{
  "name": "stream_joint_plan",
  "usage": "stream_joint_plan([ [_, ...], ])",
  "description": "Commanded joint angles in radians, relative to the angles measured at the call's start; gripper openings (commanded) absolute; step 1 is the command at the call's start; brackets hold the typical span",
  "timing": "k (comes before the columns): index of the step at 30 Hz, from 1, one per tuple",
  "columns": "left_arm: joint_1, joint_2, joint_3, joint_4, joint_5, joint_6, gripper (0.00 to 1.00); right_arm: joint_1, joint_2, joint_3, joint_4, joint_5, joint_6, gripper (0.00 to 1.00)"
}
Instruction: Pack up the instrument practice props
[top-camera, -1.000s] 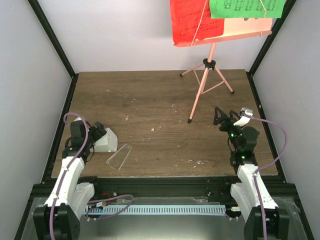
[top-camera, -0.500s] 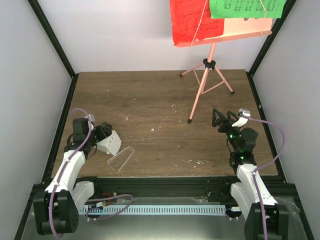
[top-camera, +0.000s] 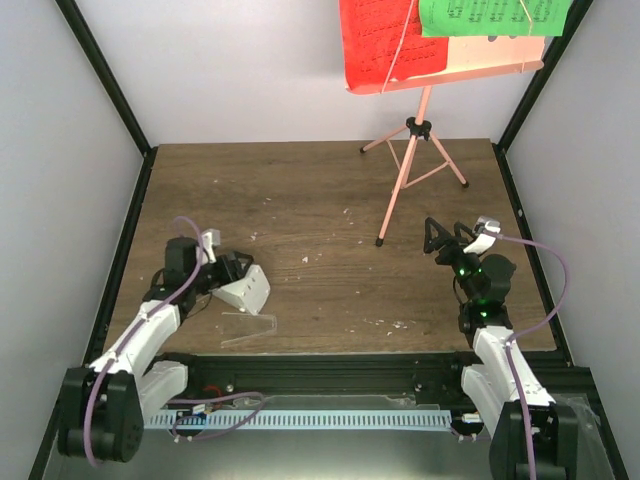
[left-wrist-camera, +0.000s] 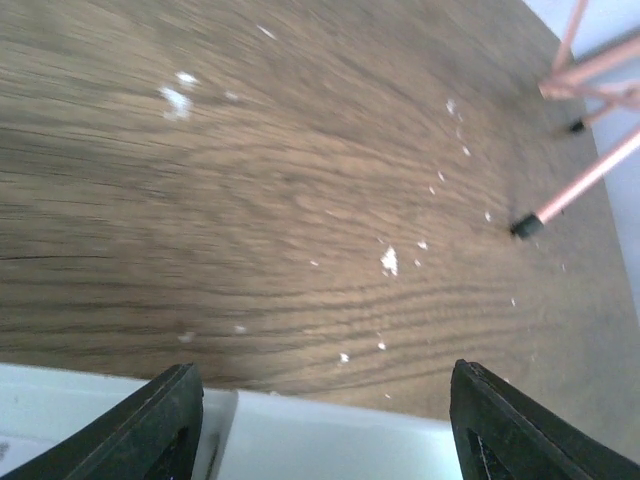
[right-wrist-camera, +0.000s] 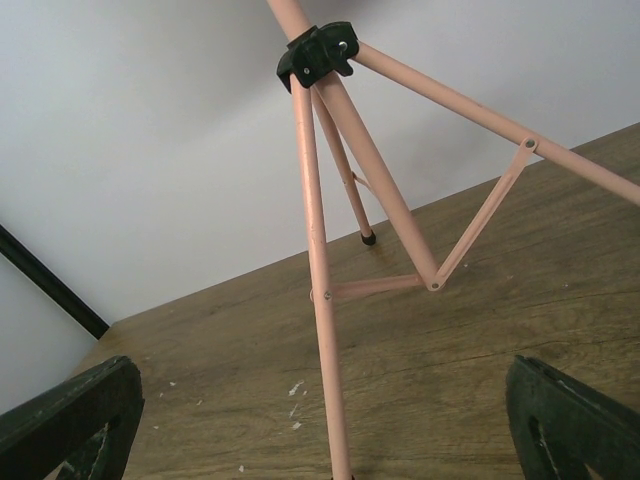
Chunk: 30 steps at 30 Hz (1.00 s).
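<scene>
Two black fingers (left-wrist-camera: 165, 425) of the left gripper (top-camera: 232, 272) stand wide apart with the white metronome (top-camera: 247, 289) between them; whether they press it I cannot tell. Its clear cover (top-camera: 250, 328) lies just beside it, toward this arm's base, long axis running left to right. The right gripper (top-camera: 440, 238) gapes empty, facing the pink music stand (top-camera: 408, 165). The red page (top-camera: 372, 45) and green page (top-camera: 490, 15) are cut off at the top.

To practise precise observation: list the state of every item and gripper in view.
Stand, upright, legs spread.
Red page, up on stand.
Green page, up on stand.
Metronome, uncovered, in left gripper.
Cover, off, lying on table.
Left gripper, shut on metronome.
Right gripper, open, empty.
</scene>
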Motion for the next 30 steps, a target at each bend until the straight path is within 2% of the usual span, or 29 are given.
stream_joint_plan([
  [1, -0.143, 0.078, 0.012, 0.076, -0.002, -0.01, 0.68, -0.006, 0.0, -0.001, 0.016, 0.012, -0.008, 1.0],
  [10, -0.354, 0.205, 0.106, 0.181, -0.051, -0.049, 0.72, -0.006, 0.0, -0.007, 0.018, 0.018, -0.009, 1.0],
  [13, -0.371, 0.199, 0.141, 0.126, -0.121, -0.06, 0.78, -0.007, 0.003, -0.009, 0.021, 0.011, -0.013, 1.0],
  [17, -0.363, 0.079, 0.187, 0.002, -0.294, -0.044, 0.84, -0.006, 0.004, -0.013, 0.027, 0.001, -0.015, 1.0],
  [20, -0.304, -0.014, 0.204, -0.119, -0.395, -0.061, 0.93, -0.006, 0.012, -0.02, 0.043, -0.014, -0.019, 1.0],
  [26, 0.0, -0.035, 0.106, -0.217, -0.218, -0.141, 0.95, -0.006, 0.035, -0.017, 0.054, -0.04, -0.023, 1.0],
  [30, 0.041, -0.018, 0.054, -0.24, -0.246, -0.175, 0.95, -0.006, 0.034, -0.015, 0.051, -0.045, -0.025, 1.0],
])
